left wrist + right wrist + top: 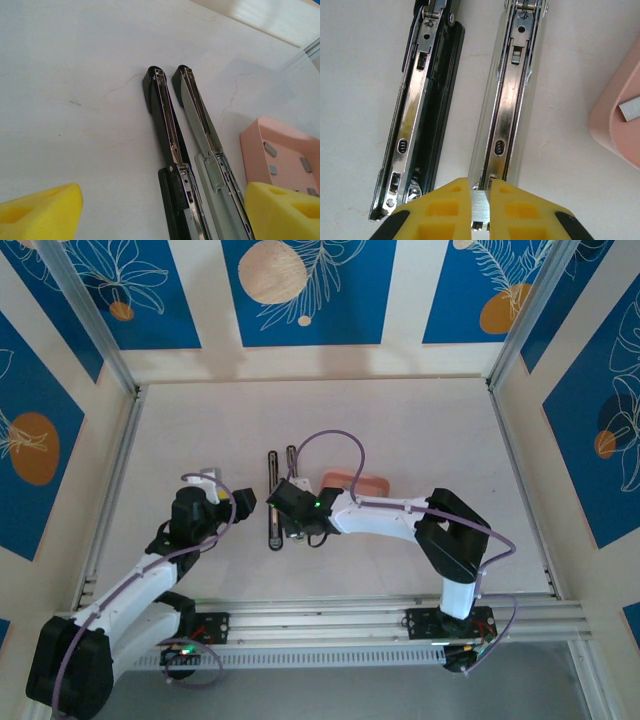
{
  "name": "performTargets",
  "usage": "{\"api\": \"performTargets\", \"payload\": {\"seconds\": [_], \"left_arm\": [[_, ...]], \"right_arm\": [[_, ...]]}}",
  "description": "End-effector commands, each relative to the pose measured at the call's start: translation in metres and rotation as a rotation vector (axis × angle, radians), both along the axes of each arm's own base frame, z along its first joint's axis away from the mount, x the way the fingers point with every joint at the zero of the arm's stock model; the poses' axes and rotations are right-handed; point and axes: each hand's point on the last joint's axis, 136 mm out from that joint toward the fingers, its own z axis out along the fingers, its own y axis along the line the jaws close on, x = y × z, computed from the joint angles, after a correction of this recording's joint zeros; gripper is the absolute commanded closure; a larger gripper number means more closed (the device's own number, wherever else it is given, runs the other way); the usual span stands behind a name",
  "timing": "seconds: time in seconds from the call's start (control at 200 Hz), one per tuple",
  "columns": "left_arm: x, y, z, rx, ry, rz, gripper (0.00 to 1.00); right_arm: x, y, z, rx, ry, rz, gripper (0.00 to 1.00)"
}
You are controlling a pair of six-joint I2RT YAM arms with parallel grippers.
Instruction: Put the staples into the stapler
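- Two staplers are lying flat on the table (420,430), roughly mid-table in front of both arms. They show as two long skinny bars side by side and parallel.
- In my top view their long axes run straight away from the arm bases toward the back wall, with no real slant that I can spot.
- The dark bar (165,125) is on the left and the light bar (197,115) on the right, with a narrow gap of bare table between them. The metal channels face up on both.
- On the left wrist cam the rounded ends of both bars point away from the camera.
- The right gripper (480,192) sits over the near end of the light bar, fingers pinched together on a small grey staple strip (480,212).
- That strip lines up with the bar's channel, right at its end. I can't tell whether it's actually touching the metal.
- The left gripper (162,187) hovers just left of the staplers, yellow fingers (40,210) spread wide and holding nothing. Both bars show between the fingers on its own cam.
- The pink tray (250,150) sits just right of the light bar, not touching it, with a few loose staples (273,169) scattered inside.
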Motion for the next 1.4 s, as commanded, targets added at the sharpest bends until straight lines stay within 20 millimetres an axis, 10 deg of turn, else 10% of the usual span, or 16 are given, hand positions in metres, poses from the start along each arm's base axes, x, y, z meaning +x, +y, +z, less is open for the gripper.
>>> {"api": "performTargets", "payload": {"seconds": [0.0,1.396], "left_arm": [[0.000,0.000,0.000,0.013,-0.006,-0.001,0.16],[-0.001,0.000,0.000,0.017,-0.009,-0.002,0.16]], "right_arm": [[0.000,-0.007,0.000,-0.018,0.001,-0.021,0.88],[-0.008,-0.007,-0.018,-0.060,0.068,-0.019,0.88]]}}
